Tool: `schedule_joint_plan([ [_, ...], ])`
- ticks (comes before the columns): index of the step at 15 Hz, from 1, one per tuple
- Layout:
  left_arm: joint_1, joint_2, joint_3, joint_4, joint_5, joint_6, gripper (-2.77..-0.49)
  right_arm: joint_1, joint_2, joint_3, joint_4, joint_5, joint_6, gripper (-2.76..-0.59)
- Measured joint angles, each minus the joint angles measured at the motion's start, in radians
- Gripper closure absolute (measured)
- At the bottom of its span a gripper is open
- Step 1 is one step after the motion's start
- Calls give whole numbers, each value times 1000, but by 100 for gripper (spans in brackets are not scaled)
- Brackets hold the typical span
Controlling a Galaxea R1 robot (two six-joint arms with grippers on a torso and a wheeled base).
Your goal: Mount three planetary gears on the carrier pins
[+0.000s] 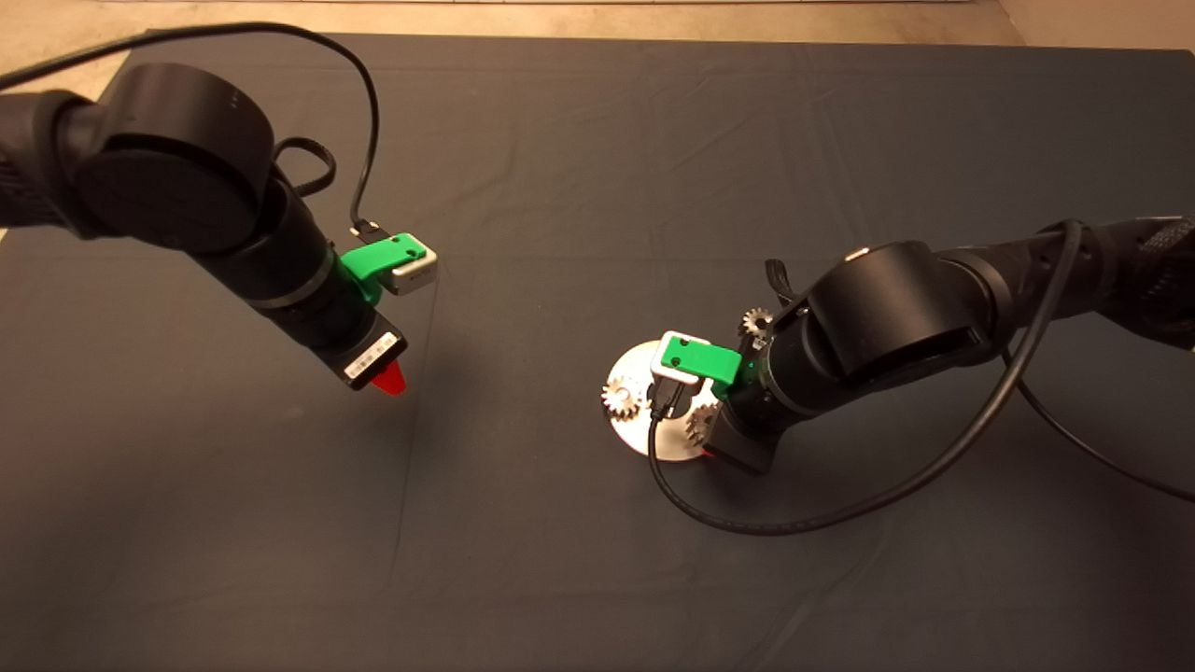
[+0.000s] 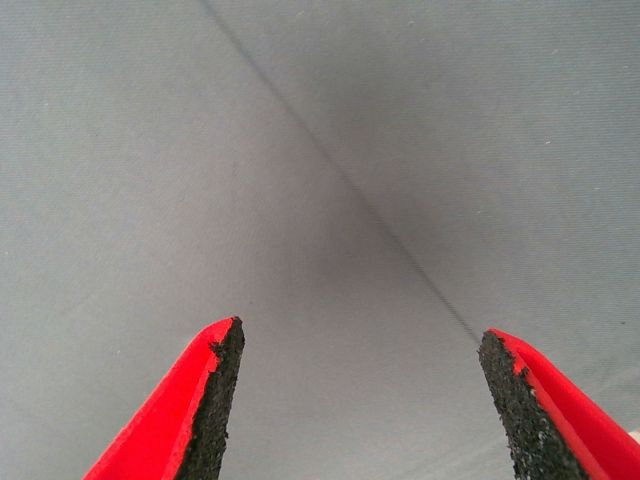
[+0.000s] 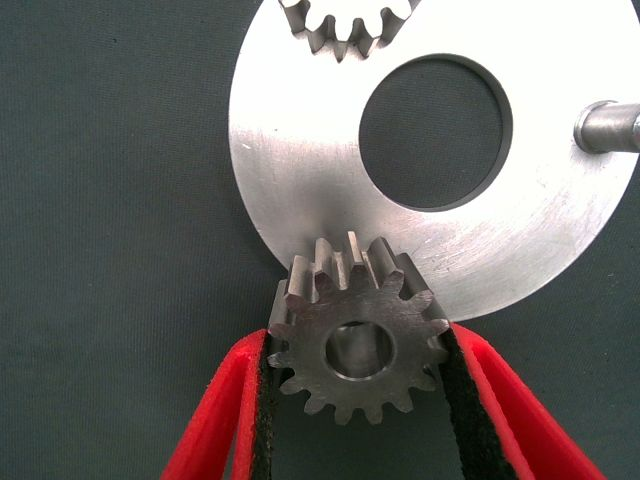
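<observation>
The round silver disc [image 1: 644, 434] with a big central hole lies on the mat right of centre; it also shows in the right wrist view [image 3: 300, 150]. My right gripper [image 3: 358, 340] is shut on a planetary gear [image 3: 358, 345] at the disc's rim [image 1: 700, 422], and silvery metal shows inside its hole. A second gear [image 1: 619, 399] sits on the disc's left side [image 3: 350, 25]. One carrier pin [image 3: 605, 125] stands bare. A third gear [image 1: 756, 322] lies on the mat behind the right arm. My left gripper [image 1: 390, 378] hangs open and empty over bare mat [image 2: 360, 340].
The dark mat [image 1: 560, 579] covers the table. A black cable [image 1: 794, 523] from the right wrist loops over the mat in front of the disc. The left arm's cable [image 1: 369, 112] arcs above the mat at the left.
</observation>
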Motion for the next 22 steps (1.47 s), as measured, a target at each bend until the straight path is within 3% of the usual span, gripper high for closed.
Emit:
schedule_joint_plan([
  [22, -2, -17, 0, -3, 0, 0, -164, 0, -36, 4, -7, 0, -1, -100],
])
